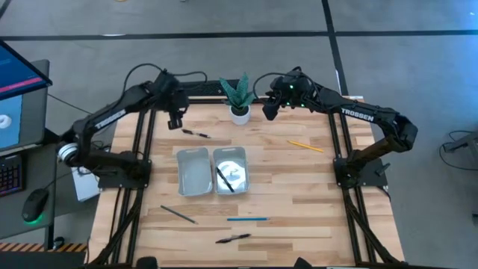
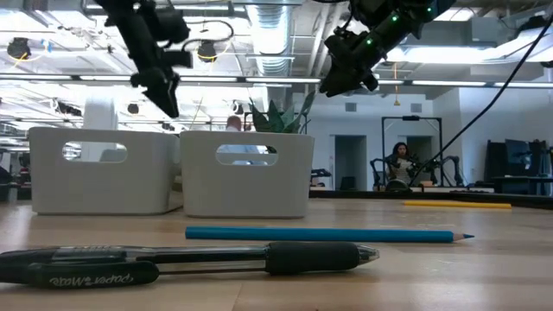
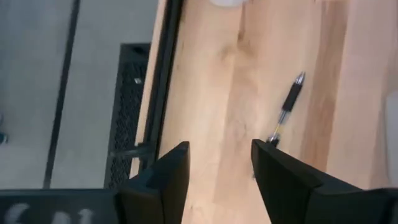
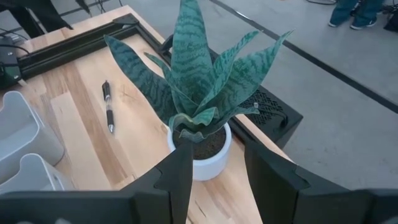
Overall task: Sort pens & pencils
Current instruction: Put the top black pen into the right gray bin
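- the pen i'm after lies flat on the bare wood at the far left of the table, between the plant and the trays, with nothing touching it.
- i judge it light, stiff and smooth-barrelled, so likely to roll or skid if i nudge one end; i'd take it across the middle of the barrel, fingers square to its length.
- in the high view its long axis runs nearly left-right, tilted a little, one end toward the left arm's side and the other toward the plant; in the left wrist view the silvery tip points away from my fingers.
- left gripper hangs above the table just beyond the pen's end, fingers apart with nothing between them.
- the other pens: one lies slanted inside the right tray, one at the near edge.
- the pencils all lie flat and well apart: yellow on the right, angled; blue near the front, running left-right; dark grey front left, angled.
- left tray looks empty.
- right gripper waits high beside the potted plant, fingers apart and empty.
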Controlling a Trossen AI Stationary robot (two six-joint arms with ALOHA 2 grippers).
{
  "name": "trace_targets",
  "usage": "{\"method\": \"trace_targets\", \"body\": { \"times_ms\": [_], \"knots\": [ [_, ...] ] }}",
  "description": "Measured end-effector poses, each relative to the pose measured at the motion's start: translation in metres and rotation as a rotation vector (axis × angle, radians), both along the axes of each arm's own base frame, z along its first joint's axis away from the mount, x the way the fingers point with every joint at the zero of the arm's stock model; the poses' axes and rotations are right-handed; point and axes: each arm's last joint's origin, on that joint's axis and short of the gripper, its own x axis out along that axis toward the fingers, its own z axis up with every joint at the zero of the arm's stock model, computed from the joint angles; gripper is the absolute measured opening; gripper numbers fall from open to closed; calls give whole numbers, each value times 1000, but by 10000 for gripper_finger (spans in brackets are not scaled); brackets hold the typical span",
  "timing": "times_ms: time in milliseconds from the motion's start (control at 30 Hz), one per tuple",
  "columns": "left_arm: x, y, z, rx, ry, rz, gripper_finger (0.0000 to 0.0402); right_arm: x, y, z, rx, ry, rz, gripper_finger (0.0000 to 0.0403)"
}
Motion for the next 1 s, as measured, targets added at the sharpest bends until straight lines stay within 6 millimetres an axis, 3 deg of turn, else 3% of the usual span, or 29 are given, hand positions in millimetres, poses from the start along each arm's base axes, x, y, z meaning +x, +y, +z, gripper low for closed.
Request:
{"method": "trace_targets", "body": {
  "times_ms": [200,667,1000],
  "knots": [
    [4,15,-8,81,66,86,151,-1,1,-2,12,19,0,167],
    [6,17,-6,153,112,65,155,12,-7,-23,65,55,-21,168],
    [3,14,-8,153,178,67,269,11,-10,-27,77,72,-29,166]
  ]
}}
